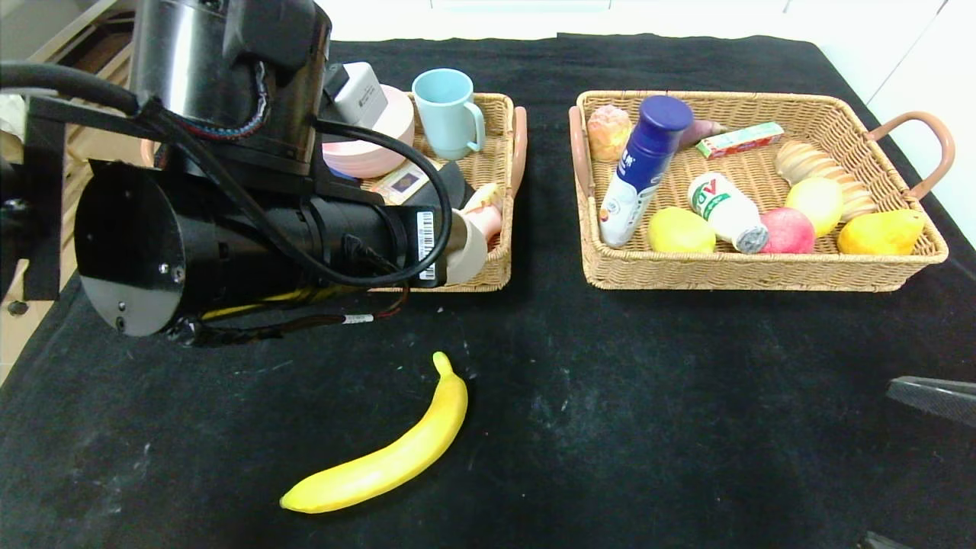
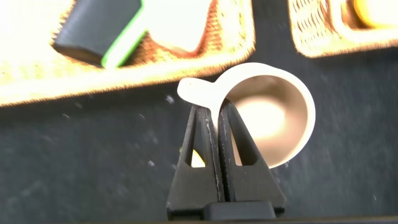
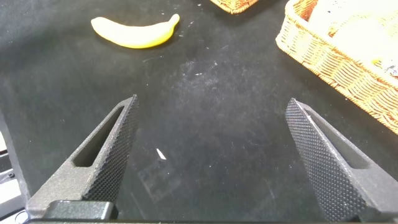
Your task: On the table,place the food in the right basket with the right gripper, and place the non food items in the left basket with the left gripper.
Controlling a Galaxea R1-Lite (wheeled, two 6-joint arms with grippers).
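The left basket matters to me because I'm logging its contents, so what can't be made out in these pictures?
- Head view: the left arm covers most of the left basket; only the blue mug, a pink bowl and some scraps show.
- Head view: the left gripper is hidden behind its own arm.
- Left wrist view: the left gripper pinches the beige cup by its handle; the basket is cut off by the edge and glare.
- Right wrist view: only a corner of it shows.

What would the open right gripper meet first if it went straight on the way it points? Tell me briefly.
Probably bare table cloth: between the open right gripper fingers the way looks free. The banana lies off to one side, the right basket to the other. Depth is unclear.
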